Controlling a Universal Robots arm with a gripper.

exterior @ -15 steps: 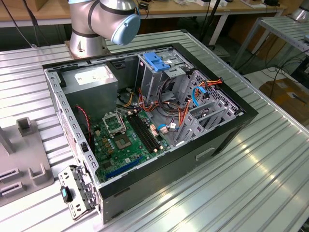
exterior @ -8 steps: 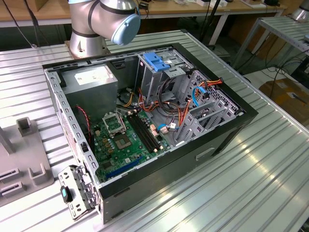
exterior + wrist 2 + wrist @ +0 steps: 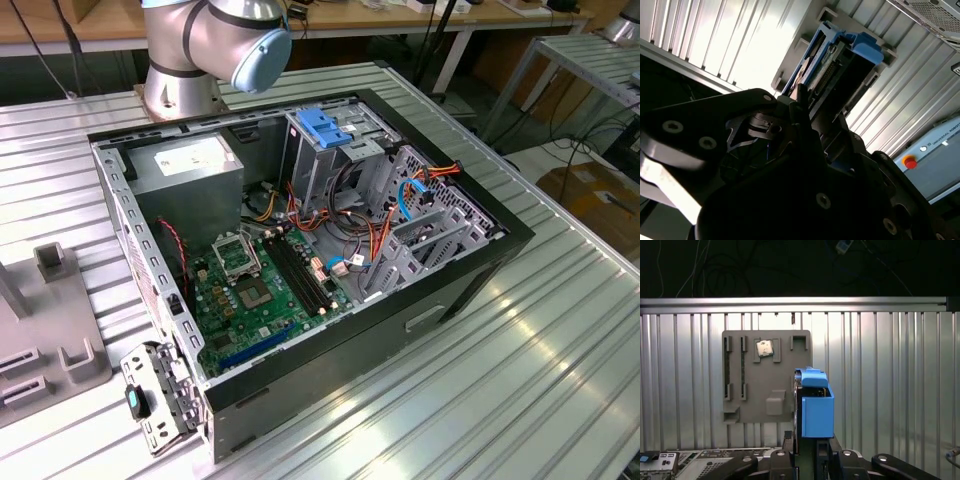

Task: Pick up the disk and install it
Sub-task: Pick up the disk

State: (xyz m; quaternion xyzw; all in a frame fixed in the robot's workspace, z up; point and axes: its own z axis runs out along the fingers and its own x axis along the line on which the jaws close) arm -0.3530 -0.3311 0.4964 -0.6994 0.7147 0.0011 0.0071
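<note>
The disk [image 3: 814, 407] hangs on edge in the gripper, high above a grey fixture [image 3: 765, 385]. It is upright, I judge, so that its two broad faces are held in a sideways pinch, rather than lying flat on the ribbed desk [image 3: 520, 380]. Its blue frame faces the camera in the first wrist view. In the second wrist view the connector end shows, with grey holder walls well below the disk.

The tool [image 3: 806, 444] is at the disk's near end, with a dark finger [image 3: 788, 435] just beside the metal edge and more of the tool beside the blue frame. The disk seems to lie between the fingers. They are pressing on it, not merely flanking it. The disk looks upright and square in the fingers, and it has been lifted out of the holder.

A small chip [image 3: 764, 348] rests in a recess of the fixture, well apart from the disk.

In the exterior view the case [image 3: 470, 270] lies on its side with the panel off, so the interior opens upward to an arm [image 3: 215, 40] reaching from above. The cage [image 3: 305, 170] with its blue latch [image 3: 325, 128] stands beside the power supply [image 3: 190, 170].
</note>
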